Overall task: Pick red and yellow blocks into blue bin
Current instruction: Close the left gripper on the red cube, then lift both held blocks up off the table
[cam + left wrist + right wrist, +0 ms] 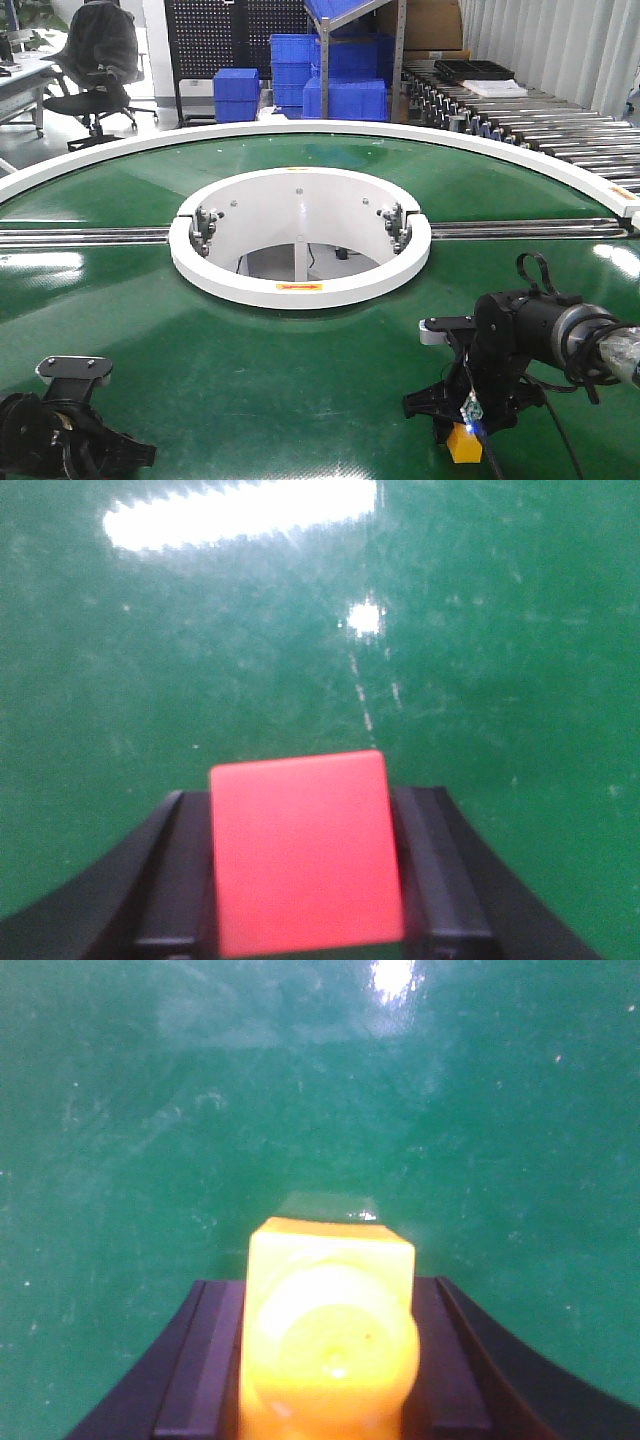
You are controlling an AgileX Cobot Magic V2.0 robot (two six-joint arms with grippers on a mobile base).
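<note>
In the left wrist view the red block point(300, 855) sits squarely between the two black fingers of my left gripper point(303, 802), which is shut on it over the green surface. My left gripper point(90, 450) hangs low at the front left of the table, and the red block is hidden there. The yellow block point(330, 1330), a stud facing the camera, is clamped in my right gripper point(328, 1290). In the front view the yellow block point(463, 443) shows under the right gripper point(462, 425) at the front right, close to the surface. The blue bin is out of view.
A raised white ring point(300, 285) with an open hole stands at the middle of the green round table point(300, 390). A metal rail point(520, 228) crosses the table. Stacked blue crates point(345, 95) and a roller conveyor point(560, 125) lie beyond the far rim.
</note>
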